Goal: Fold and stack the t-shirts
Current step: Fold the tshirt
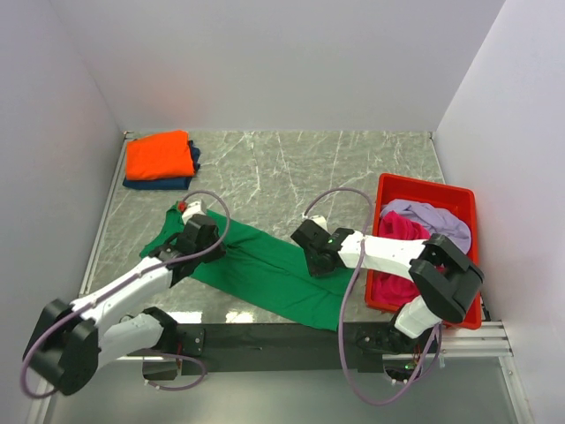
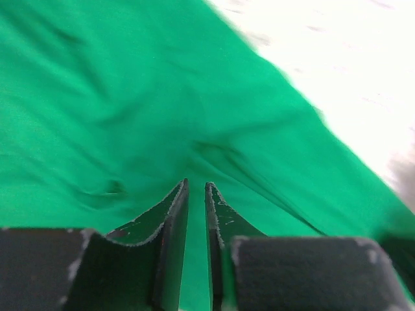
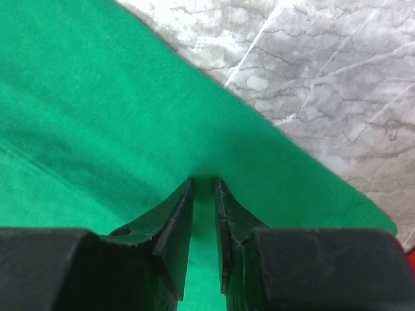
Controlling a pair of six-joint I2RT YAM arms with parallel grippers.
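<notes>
Closest to each wrist lens are that arm's own black jaws. In both views they stand drawn almost together, with only a thin slit between them. The left jaws hover over the green t-shirt (image 2: 130,97), whose creases run out from the tips. The right jaws stand slightly open on its cloth just inside a straight hem, beyond which the marbled worktop (image 3: 324,78) shows. From above, the green t-shirt (image 1: 265,265) lies as a long slanted band across the near half of the worktop (image 1: 291,168). The left arm (image 1: 124,296) is above its left part and the right arm (image 1: 388,252) is at its right side, near the red bin (image 1: 424,184). In the far left corner the orange t-shirt (image 1: 159,157) sits folded square on top of the navy t-shirt (image 1: 168,183), only a dark edge of which shows beneath it. The lilac t-shirt (image 1: 428,216) and the magenta t-shirt (image 1: 402,231) lie crumpled together inside the bin. By my reckoning two shirts are finished and stacked. The green one is third and only part way through: it is laid out but not yet a neat square, and whether it is already doubled over I cannot tell. It would then need carrying to the stack, and the two in the bin have yet to be taken out, spread, folded and added.
</notes>
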